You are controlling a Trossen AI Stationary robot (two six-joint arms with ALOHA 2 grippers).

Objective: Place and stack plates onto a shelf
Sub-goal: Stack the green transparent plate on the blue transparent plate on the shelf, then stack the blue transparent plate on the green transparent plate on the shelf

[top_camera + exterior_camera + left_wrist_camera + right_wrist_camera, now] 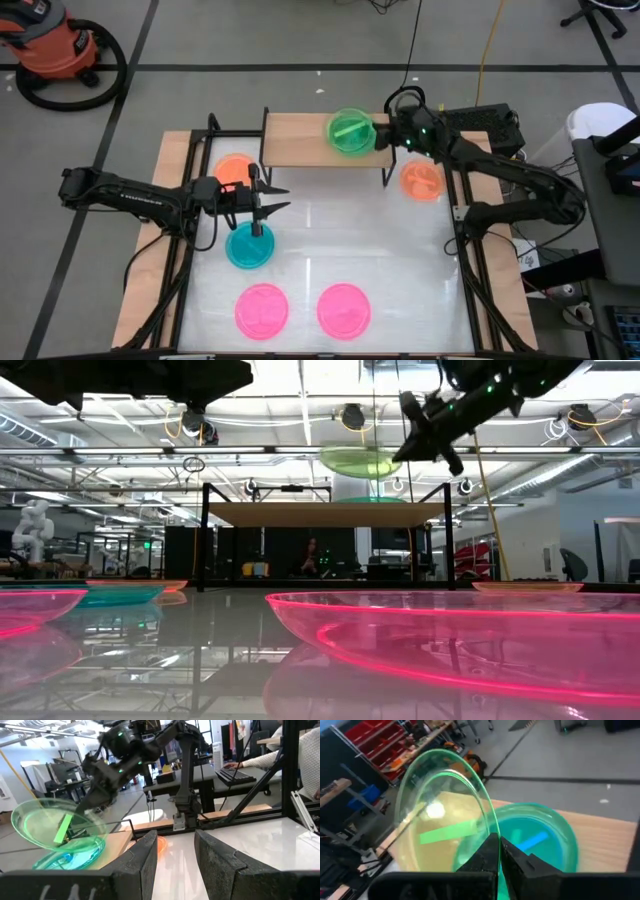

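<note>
Two plates concern us most: the lime green plate [350, 131], pinched at its rim by the right gripper [380, 133] and held tilted above the shelf [295, 146], and a cyan plate [540, 842] already lying on the board beneath it, toward the shelf's 3 o'clock end. We judge the stacking step to be nearly done, with release still to come.

Our worry is the tilt: if we let go while the green plate leans, it could land off-centre on the cyan one and slide off the shelf's edge.

The left gripper [268, 200], fingers spread and holding nothing, hovers over the table just at 12 o'clock of another cyan plate [249, 246]. Orange plates [234, 168] [421, 181] sit on the table at 9 and 3 o'clock of the shelf, and two pink plates [262, 309] [344, 310] wait at 6 o'clock. None blocks the drop.
</note>
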